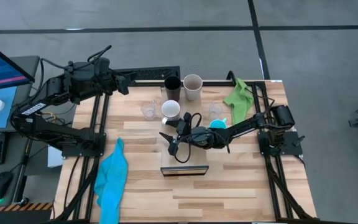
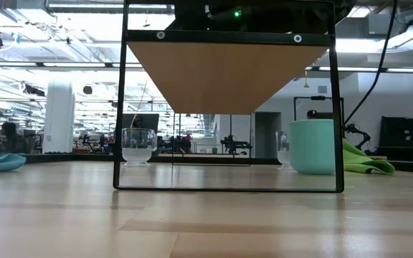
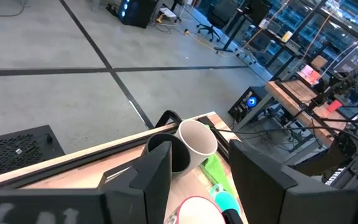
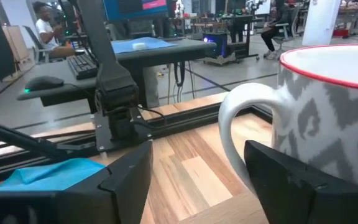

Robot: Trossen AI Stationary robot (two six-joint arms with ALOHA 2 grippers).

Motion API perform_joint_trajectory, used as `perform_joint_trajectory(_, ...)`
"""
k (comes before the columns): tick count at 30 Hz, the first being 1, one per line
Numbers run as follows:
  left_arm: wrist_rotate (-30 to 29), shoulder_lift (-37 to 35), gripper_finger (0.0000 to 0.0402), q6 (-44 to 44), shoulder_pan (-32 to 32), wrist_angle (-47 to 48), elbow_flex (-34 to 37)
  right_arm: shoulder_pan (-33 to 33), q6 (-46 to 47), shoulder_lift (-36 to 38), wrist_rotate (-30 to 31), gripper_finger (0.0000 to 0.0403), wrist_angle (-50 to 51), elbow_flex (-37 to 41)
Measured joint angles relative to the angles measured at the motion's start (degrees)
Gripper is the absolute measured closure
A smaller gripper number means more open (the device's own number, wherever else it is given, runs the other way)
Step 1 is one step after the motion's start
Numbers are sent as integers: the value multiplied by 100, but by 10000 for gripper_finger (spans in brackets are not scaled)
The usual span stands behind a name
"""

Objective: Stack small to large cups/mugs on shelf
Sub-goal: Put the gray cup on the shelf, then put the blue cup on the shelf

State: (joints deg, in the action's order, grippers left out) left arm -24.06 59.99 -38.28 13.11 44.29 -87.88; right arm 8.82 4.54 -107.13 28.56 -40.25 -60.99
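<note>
Two fingers of the right hand (image 1: 171,142) stand apart, seemingly just clear of the white mug (image 1: 170,110).

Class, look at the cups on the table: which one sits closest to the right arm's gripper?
The white mug. It stands right beside the open right gripper, filling its wrist view, while the black cup and beige-grey cup stand farther back.

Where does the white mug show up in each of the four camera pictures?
High view: the white mug stands mid-table, just behind the right gripper.
Low view: not in it; the shelf's underside fills the middle.
Left wrist view: only its red-edged rim at the bottom edge.
Right wrist view: very close, patterned side and handle filling the right.
Shared landmark: the beige cup behind it, next to the black cup.
</note>
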Motion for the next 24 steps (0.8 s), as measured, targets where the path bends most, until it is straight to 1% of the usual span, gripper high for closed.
perform_joint_trajectory(4, -36, 0, 251, 2, -1, 0, 0, 27, -1, 172, 47, 118, 186, 2)
perform_joint_trajectory(8, -39, 2, 251, 4, 1, -2, 0, 26, 4, 483, 279, 116, 825, 0)
perform_joint_trajectory(14, -39, 2, 251, 8, 1, -4, 0, 25, 70, 840, 283, 116, 1273, -2)
perform_joint_trajectory(17, -52, 2, 251, 22, -1, -7, 0, 97, 327, 935, 280, 116, 1687, 0)
perform_joint_trajectory(24, -63, 2, 251, 22, 1, -7, 0, 308, 575, 1010, 280, 116, 2061, 0)
